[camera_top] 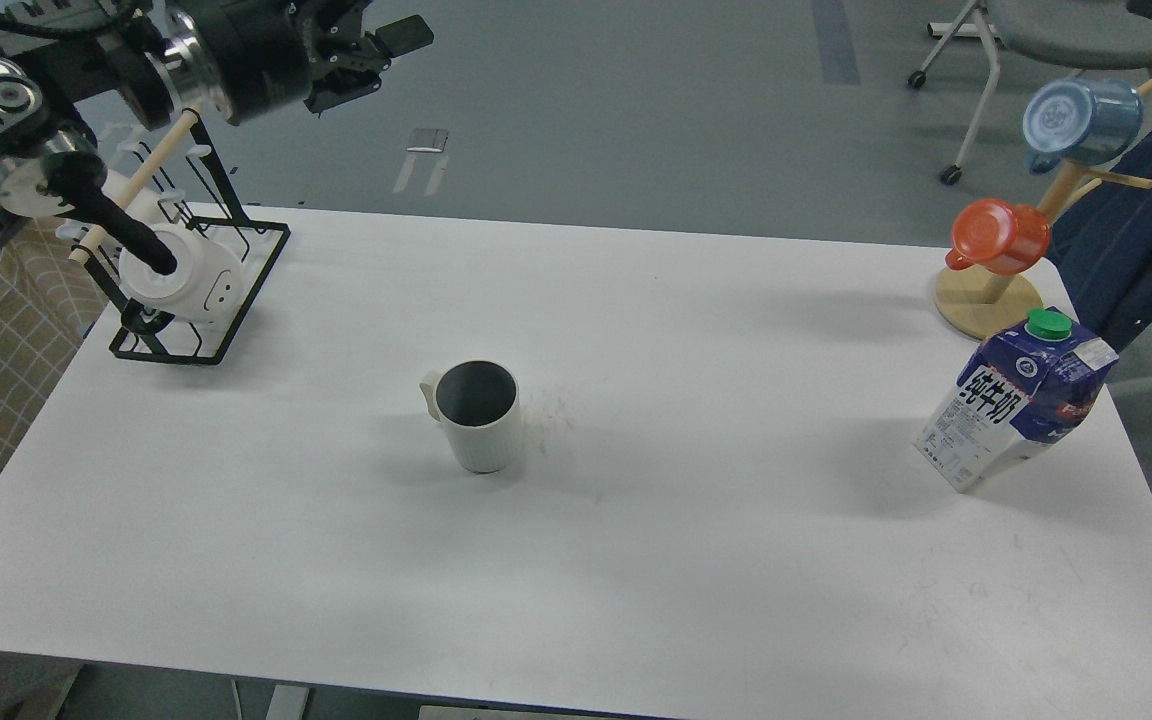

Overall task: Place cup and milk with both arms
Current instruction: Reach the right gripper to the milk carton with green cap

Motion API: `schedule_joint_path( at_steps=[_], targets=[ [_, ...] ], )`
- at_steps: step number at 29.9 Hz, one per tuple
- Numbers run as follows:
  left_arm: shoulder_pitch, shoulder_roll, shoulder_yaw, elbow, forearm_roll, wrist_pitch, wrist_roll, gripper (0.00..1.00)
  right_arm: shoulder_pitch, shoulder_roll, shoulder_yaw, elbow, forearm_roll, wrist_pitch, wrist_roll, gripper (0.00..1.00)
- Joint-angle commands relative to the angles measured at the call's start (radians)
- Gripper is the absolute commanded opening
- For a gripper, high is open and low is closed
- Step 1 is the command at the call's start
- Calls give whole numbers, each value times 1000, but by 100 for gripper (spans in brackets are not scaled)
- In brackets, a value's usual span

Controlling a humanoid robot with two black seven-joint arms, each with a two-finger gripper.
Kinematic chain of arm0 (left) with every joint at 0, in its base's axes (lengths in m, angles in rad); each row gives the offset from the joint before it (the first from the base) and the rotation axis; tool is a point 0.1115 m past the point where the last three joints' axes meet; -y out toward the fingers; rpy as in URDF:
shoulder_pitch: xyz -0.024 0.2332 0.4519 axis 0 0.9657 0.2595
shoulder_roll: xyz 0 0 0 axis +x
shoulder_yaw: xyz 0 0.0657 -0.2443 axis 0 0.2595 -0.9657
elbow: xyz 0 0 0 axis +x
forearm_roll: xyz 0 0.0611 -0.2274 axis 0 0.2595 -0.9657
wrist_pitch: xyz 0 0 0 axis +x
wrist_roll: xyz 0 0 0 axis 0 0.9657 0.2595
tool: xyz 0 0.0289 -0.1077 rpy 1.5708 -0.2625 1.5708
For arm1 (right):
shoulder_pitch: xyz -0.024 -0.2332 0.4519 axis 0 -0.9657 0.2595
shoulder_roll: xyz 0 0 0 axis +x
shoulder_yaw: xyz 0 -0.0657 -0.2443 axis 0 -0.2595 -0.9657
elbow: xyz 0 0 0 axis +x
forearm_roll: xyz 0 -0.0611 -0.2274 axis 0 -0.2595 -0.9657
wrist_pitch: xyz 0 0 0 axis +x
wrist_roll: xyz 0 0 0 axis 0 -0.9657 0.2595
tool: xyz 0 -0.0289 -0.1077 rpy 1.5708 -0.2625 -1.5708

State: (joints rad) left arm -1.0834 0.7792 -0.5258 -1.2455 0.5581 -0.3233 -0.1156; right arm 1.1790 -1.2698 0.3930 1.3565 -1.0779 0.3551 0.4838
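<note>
Up top-left, left arm reaches in horizontally, well above table; left gripper w/ fingers spread, holding nothing. Right arm barely in view. Cup stands upright near table centre, handle to its left. Milk upright at right edge, just in front of wooden mug tree w/ orange-red and blue mugs.

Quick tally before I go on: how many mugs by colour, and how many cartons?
Ribbed off-white cup: 1
White smiley mug: 1
Blue mug: 1
Orange-red mug: 1
Milk: 1
Total: 5
</note>
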Motion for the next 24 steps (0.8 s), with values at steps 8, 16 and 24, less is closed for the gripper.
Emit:
schedule_joint_path(
  at_steps=[8,16,24],
  targets=[
    [106,-103,-134,37,3,-3,30,94,-194,-261,-400,92,-407,-706,5,100],
    [109,-106,-132,37,5,-11,36,94,-199,-228,-733,73,-410,-844,5,99],
    [109,-107,-126,37,6,-13,42,94,-205,-53,-784,-62,-401,-844,5,99]
  ],
)
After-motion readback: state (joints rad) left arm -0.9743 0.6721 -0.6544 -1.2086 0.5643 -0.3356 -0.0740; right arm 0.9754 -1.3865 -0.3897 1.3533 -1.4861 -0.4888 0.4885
